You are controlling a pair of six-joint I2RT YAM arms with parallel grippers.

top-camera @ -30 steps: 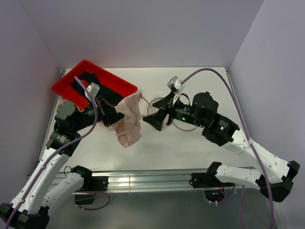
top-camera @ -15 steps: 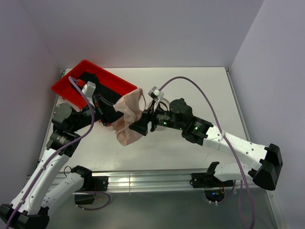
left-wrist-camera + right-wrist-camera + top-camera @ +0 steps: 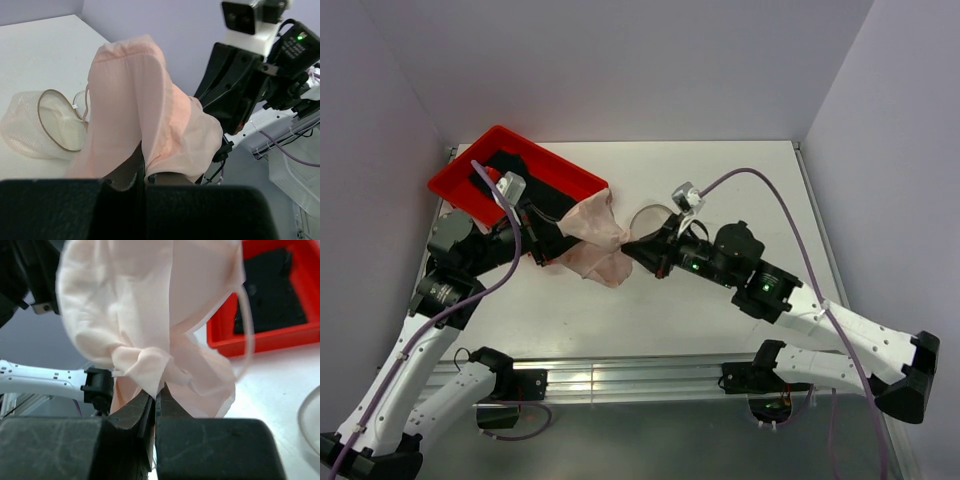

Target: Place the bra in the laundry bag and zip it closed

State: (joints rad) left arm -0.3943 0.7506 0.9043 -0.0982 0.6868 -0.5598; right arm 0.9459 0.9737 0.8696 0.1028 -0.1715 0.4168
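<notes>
The soft, pale pink-beige fabric bra [image 3: 595, 240] is held off the white table [image 3: 740, 170], stretched between both arms. The left gripper [image 3: 142, 176] has its jaws pressed together on a fold at the garment's lower edge. The right gripper [image 3: 155, 401] pinches a bunched corner of the same fabric, with no visible gap between its jaws. The small round translucent white mesh laundry bag [image 3: 35, 122] lies on the table just beside the raised garment, on the right arm's side. Its stiff circular rim is turned toward the left wrist camera and its mouth appears to be unzipped. No part of the bra is inside the bag. The red plastic tray [image 3: 560, 165] stands at the far left of the table and holds a black cloth [image 3: 267, 290]; neither belongs to the task. The step in hand is judged to be the two-handed transfer of the bra, before insertion. The next move calls for carrying the fabric over to the rim and feeding it into the mouth. One gripper will probably have to let go to steady the light bag, because the mesh is likely to slide or collapse when pushed. Loose straps must clear the zip line before closing begins.
</notes>
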